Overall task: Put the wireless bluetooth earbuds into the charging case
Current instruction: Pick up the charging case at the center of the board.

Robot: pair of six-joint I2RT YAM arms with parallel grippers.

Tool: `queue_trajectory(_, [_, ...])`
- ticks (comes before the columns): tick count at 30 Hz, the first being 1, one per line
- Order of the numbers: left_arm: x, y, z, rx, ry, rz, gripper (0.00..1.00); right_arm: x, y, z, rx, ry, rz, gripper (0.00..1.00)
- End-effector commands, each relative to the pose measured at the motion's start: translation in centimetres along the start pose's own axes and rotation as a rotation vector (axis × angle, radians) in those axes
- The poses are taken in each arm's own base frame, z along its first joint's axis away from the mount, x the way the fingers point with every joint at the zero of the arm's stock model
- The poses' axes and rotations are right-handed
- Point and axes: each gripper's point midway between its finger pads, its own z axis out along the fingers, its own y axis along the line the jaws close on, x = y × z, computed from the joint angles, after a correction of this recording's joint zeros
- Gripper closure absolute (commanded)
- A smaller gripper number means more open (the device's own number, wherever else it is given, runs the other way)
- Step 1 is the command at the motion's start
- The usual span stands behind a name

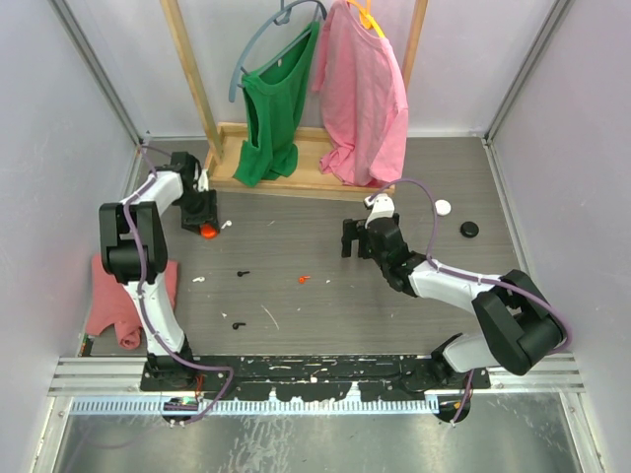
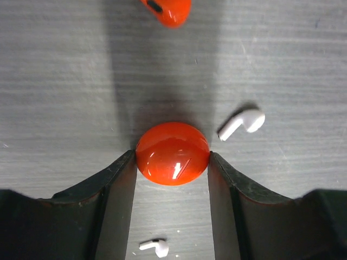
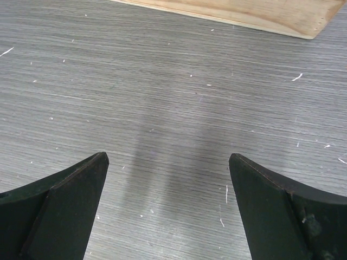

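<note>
The left end effector (image 2: 172,160) is clamping the orange-red charging case (image 2: 172,146), a glossy round dome, with a finger pressing against each side of it. In the top view this is happening at the far left of the desk (image 1: 325,325), just in front of the wooden rack (image 1: 306,182). One white earbud (image 2: 242,123) is lying just beside the case without touching it, and a second white earbud (image 2: 153,246) is showing between the fingers, closer to the wrist. Another orange-red piece (image 2: 165,8) with a dark opening is sitting beyond the case, cut off by the upper edge of the left wrist view. The other earbuds are lying loose across the middle of the desk, well apart from the case: an orange-red earbud (image 1: 304,280) near the centre, one black earbud (image 1: 243,273) on the left arm's side of it, and another black earbud (image 1: 238,324) nearer the arm bases. The right end effector (image 3: 168,160) is standing wide open over the grey desk, holding nothing, with a white puck (image 1: 443,207) and a black puck (image 1: 469,230) resting beyond it toward the right wall.
</note>
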Motion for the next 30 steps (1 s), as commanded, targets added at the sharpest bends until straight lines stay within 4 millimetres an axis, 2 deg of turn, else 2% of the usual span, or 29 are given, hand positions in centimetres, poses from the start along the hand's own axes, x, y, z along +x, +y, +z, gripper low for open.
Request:
queue_trajectory(1, [0.0, -2.4, -3.4, 0.088, -0.072, -0.043, 0.55, -3.3, 2.2, -0.3, -0.090, -0.088, 0.035, 0.00])
queue_trajectory(5, [0.1, -3.5, -5.5, 0.112, -0.106, -0.093, 0.55, -3.5, 3.6, -0.9, -0.171, -0.092, 0.050, 0.00])
queue_trajectory(8, [0.2, -5.2, -7.5, 0.185, -0.135, -0.156, 0.60, -3.9, 4.6, -1.3, -0.234, -0.108, 0.049, 0.00])
queue_trajectory(14, [1.5, -10.0, -10.4, 0.306, -0.225, -0.180, 0.60, -5.3, 6.8, -3.0, -0.375, -0.170, 0.052, 0.00])
queue_trajectory(19, [2.4, -14.1, -12.6, 0.415, -0.321, -0.217, 0.61, -5.6, 8.1, -4.1, -0.459, -0.193, 0.060, 0.00])
queue_trajectory(27, [4.0, -20.2, -14.8, 0.562, -0.429, -0.277, 0.60, -7.1, 10.5, -7.2, -0.555, -0.287, 0.064, 0.00])
queue_trajectory(30, [4.6, -21.6, -14.9, 0.578, -0.460, -0.307, 0.59, -7.8, 10.8, -8.2, -0.572, -0.336, 0.087, 0.00])
